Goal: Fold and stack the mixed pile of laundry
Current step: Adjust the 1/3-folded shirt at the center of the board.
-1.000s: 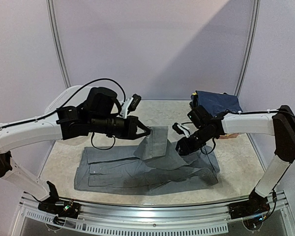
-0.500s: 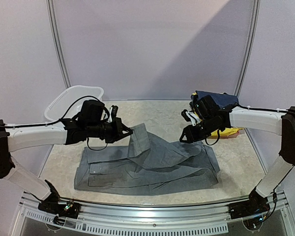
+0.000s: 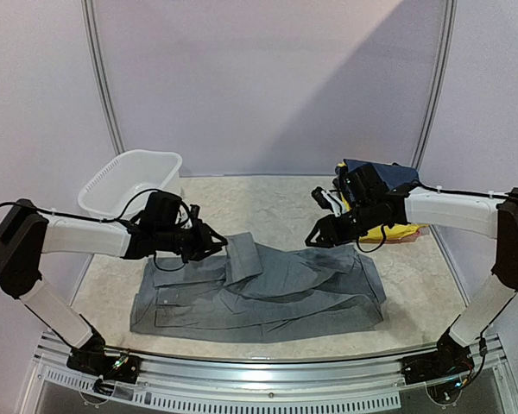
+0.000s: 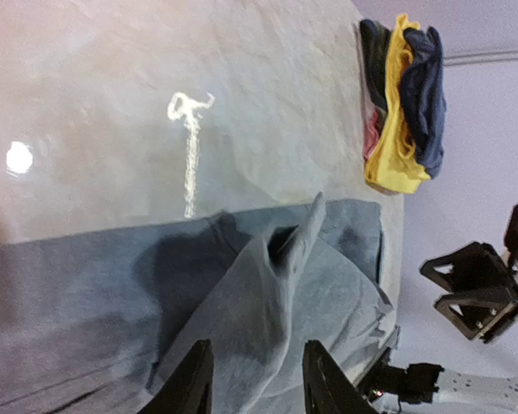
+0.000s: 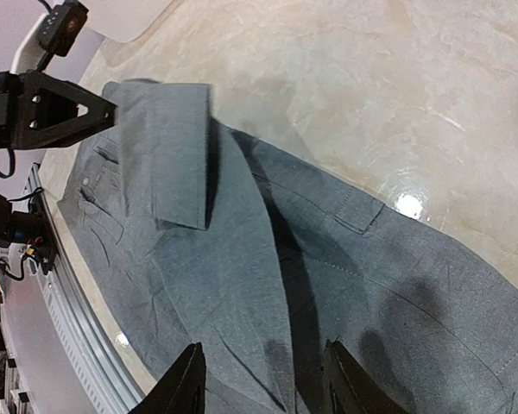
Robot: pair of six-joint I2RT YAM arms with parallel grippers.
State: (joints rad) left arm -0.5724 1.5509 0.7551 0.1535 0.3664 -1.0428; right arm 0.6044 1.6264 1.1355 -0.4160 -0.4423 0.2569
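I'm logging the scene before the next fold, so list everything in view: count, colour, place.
grey trousers: one, grey, spread across the middle of the table, with a flap turned over on top
clothes stack: one pile, navy, yellow and reddish layers, far right corner of the table
basin: one, white plastic, far left corner
table: one, beige marbled top, under everything
arms: two, white with black joints, reaching in from either side
left gripper: one, black, open, at the trousers' left part
right gripper: one, black, open, over the trousers' far right part
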